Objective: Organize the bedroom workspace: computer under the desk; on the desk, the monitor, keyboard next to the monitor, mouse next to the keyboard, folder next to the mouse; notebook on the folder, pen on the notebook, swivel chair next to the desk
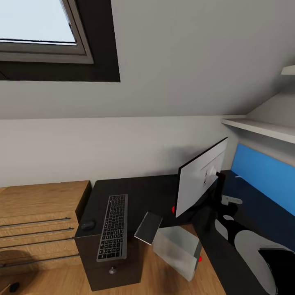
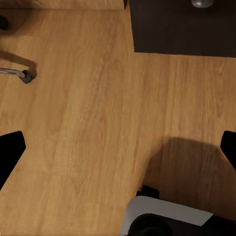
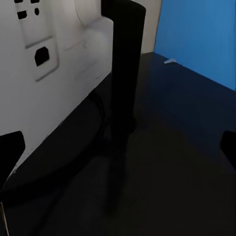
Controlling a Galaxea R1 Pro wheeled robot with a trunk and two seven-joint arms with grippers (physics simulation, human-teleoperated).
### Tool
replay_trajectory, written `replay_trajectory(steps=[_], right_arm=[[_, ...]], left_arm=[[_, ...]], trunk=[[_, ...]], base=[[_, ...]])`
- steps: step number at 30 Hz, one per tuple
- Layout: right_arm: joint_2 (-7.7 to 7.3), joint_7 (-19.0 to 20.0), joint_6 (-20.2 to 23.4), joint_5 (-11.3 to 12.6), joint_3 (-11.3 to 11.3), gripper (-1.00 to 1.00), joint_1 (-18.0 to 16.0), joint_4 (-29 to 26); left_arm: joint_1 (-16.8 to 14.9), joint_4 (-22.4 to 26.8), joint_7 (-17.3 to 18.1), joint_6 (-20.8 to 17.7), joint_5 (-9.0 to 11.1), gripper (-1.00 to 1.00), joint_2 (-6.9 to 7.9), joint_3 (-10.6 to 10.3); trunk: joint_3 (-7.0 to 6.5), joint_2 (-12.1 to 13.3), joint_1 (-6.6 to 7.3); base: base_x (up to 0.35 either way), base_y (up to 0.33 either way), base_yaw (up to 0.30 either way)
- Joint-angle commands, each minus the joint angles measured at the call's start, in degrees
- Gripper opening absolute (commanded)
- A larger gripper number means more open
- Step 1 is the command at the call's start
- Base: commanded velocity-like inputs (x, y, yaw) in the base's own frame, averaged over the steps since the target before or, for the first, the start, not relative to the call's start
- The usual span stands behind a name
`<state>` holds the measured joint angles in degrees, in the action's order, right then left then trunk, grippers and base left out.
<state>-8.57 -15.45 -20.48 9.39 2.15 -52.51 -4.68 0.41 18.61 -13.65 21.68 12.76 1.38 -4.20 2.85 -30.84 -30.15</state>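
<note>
Dark desktop carries the monitor (image 1: 200, 180), which stands turned, its white back toward the blue wall panel (image 1: 262, 176). The keyboard (image 1: 113, 227) lies on the desktop at about seven o'clock from the monitor, long axis running away from the robot, the mouse (image 1: 87, 224) just beside its left edge. In the right wrist view the right gripper (image 3: 118, 157) hangs spread apart, close behind the monitor stand (image 3: 122, 83). The left gripper (image 2: 118, 152) gapes over the wooden floor (image 2: 88, 108). By my reckoning the right arm is nearer the monitor.
</note>
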Motion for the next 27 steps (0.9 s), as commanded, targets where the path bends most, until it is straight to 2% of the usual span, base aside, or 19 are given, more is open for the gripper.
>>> replay_trajectory(steps=[1,7,12,20,27], right_arm=[[-0.05,0.0,-0.4,0.5,0.3,1.0,-0.1,0.2],[-1.07,0.0,-0.7,0.4,0.3,1.0,0.0,0.8],[-1.79,0.0,0.1,0.4,0.4,1.0,0.0,1.4],[-2.99,0.0,5.1,0.4,0.5,1.0,0.0,1.6],[-3.44,0.1,7.7,0.4,0.6,1.0,0.0,1.6]], left_arm=[[0.0,-1.0,-0.3,1.9,0.4,1.0,0.15,-0.5],[0.0,-6.4,0.2,11.3,0.2,1.0,0.2,-0.7],[0.0,-8.3,0.4,15.2,0.2,1.0,0.13,-0.7],[0.0,-8.8,0.4,16.5,0.3,1.0,0.14,-0.7],[0.0,-8.9,0.4,16.7,0.3,1.0,0.12,-0.6]], trunk=[[0.1,-0.1,-0.03],[0.1,-0.1,-0.03],[0.1,-0.1,-0.03],[0.1,-0.1,-0.03],[0.1,-0.1,-0.03]], base=[[0.0,0.0,0.0],[0.0,0.0,0.0],[0.0,0.0,0.0],[0.013,0.0,0.0],[0.207,0.0,0.0]])
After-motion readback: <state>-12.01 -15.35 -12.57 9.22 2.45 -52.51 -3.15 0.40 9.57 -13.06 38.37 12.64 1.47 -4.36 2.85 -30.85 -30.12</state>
